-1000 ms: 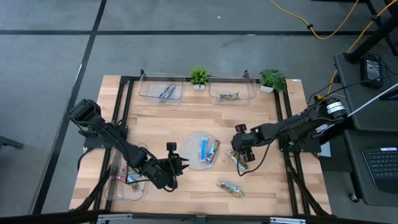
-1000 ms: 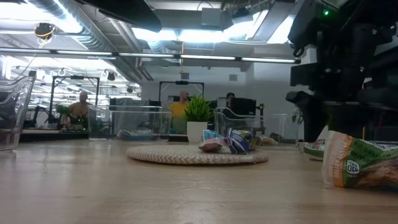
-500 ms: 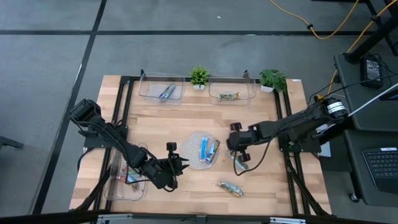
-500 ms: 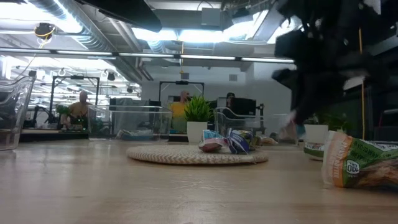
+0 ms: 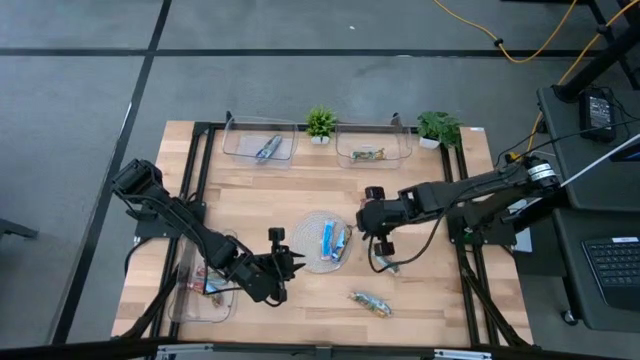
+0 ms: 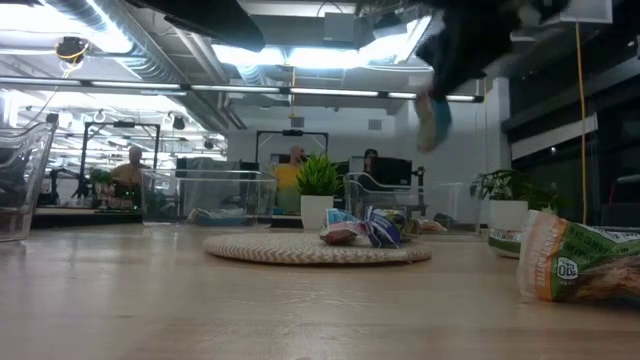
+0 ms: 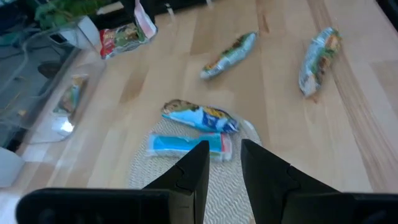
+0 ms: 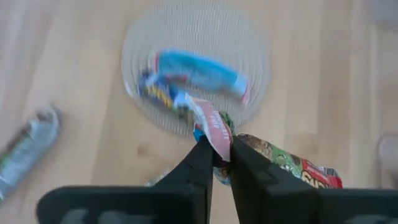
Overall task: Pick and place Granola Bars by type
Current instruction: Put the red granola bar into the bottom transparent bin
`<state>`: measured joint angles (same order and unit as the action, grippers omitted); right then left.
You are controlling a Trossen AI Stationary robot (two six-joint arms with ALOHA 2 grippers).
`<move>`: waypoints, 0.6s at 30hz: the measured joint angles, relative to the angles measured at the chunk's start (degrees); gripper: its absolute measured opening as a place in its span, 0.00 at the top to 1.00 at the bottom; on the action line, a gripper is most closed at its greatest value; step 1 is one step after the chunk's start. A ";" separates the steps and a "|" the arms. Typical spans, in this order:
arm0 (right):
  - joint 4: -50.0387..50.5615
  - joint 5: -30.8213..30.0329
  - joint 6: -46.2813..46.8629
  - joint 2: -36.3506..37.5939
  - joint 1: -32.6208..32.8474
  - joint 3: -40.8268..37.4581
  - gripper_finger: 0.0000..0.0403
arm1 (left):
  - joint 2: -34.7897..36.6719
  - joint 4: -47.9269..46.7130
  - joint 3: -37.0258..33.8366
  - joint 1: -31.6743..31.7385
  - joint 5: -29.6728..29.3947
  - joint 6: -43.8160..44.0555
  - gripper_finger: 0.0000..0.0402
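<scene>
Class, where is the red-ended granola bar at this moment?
In the right wrist view, the red-ended bar hangs pinched in the right pincer, just beside the round mat.

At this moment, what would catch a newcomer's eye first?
The right gripper, raised beside the round woven mat, has its jaws shut on a red-ended granola bar that dangles from them. Two blue bars lie on that mat. The left gripper waits at the mat's other side.
</scene>
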<state>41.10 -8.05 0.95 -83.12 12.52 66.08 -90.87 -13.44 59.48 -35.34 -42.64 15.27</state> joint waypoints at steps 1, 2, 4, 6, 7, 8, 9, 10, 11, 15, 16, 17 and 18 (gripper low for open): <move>-0.02 0.00 0.09 0.08 0.10 0.95 0.89 | 0.00 0.46 0.00 0.11 -0.63 -0.36 0.79; -0.02 0.00 0.07 0.08 0.21 1.90 0.89 | 0.00 1.02 0.00 0.26 -1.17 -0.95 0.79; -0.03 0.11 -0.63 0.08 0.76 3.62 0.89 | 0.00 2.66 0.00 0.32 -1.69 -2.93 0.79; -0.50 0.49 -1.43 0.08 1.43 5.11 0.89 | 0.00 4.51 0.00 0.57 -2.18 -5.65 0.79; -0.77 0.68 -1.63 0.08 1.68 5.74 0.89 | 0.00 5.54 0.00 0.62 -2.22 -6.95 0.79; -0.71 0.70 -1.68 0.08 1.98 6.43 0.89 | 0.00 6.44 0.02 0.74 -2.22 -8.00 0.79; -0.49 0.72 -1.72 0.08 2.28 7.12 0.89 | 0.00 7.12 0.02 0.93 -2.22 -8.93 0.79; -0.18 0.70 -1.78 0.08 2.52 7.87 0.89 | 0.00 7.86 0.02 1.11 -2.23 -9.87 0.79; 0.06 0.70 -1.89 0.23 2.85 8.47 0.89 | 0.00 8.59 0.02 1.33 -2.22 -10.71 0.79; 0.49 0.61 -2.51 1.45 4.16 9.92 0.89 | 0.00 10.72 0.02 2.59 -0.83 -14.05 0.79; 0.52 0.60 -2.65 1.98 4.41 10.20 0.89 | 0.00 11.50 0.02 3.06 -0.20 -14.99 0.79; 0.35 0.38 -2.75 2.66 4.83 10.34 0.89 | 0.00 12.46 0.02 3.48 0.31 -15.88 0.79; 0.35 0.31 -2.75 3.48 5.18 10.36 0.89 | 0.00 13.50 0.02 3.91 0.38 -16.92 0.79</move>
<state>41.45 -7.75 -1.80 -79.64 17.70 76.44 -90.87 0.06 59.51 -31.43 -42.26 -1.65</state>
